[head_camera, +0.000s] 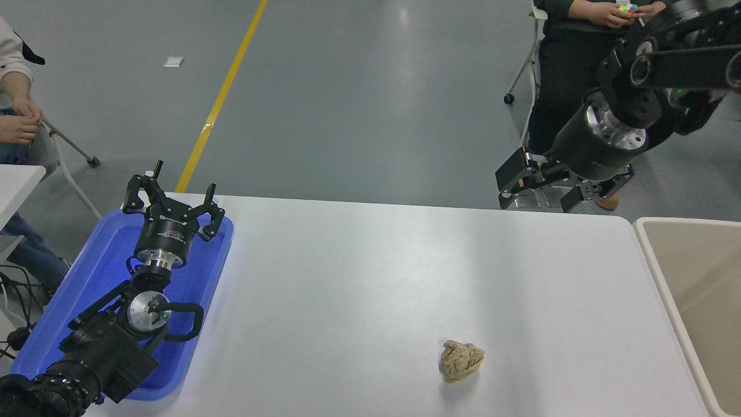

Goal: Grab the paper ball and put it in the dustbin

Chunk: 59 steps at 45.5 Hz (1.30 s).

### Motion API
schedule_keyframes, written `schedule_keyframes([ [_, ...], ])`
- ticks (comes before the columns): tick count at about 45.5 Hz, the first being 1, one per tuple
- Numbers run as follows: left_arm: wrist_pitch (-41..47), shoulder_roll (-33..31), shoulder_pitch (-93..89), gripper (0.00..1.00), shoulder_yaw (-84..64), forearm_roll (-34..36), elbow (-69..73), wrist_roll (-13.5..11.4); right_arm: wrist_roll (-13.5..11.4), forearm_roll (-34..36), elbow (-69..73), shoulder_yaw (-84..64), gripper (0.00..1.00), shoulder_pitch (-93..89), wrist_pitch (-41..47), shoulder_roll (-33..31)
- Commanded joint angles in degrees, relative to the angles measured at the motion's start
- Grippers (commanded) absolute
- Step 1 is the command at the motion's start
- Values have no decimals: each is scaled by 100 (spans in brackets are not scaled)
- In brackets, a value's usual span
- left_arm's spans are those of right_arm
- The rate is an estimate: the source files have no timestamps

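Observation:
The tan paper ball (461, 361) lies on the white table (370, 289) near its front edge, right of the middle. The beige dustbin (657, 255) stands at the table's right side, partly cut off by the picture's edge. My right gripper (535, 200) is open and empty, high over the table's far right edge, well away from the ball. My left gripper (173, 200) is open and empty, parked over the blue tray at the lower left.
A shallow blue tray (87, 278) lies on the table's left end under my left arm. A seated person (573, 63) holds a multicoloured puzzle cube (628, 7) at the top right. Another person (14, 110) sits at the left edge.

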Motion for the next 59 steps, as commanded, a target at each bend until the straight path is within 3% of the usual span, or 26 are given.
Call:
schedule_keyframes([
  [1,0,0,-9,100,0,1,0,-1,0,50,-192,301,100,-237,0,75],
  [21,0,0,0,100,0,1,0,7,9,-29,-183,583,100,-1238,0,584],
  [31,0,0,0,100,0,1,0,-1,9,-47,-323,600,100,-2284,-1212,954],
  [59,0,0,0,100,0,1,0,-1,0,-47,-1053,864,100,-3734,-1608,1332],
])
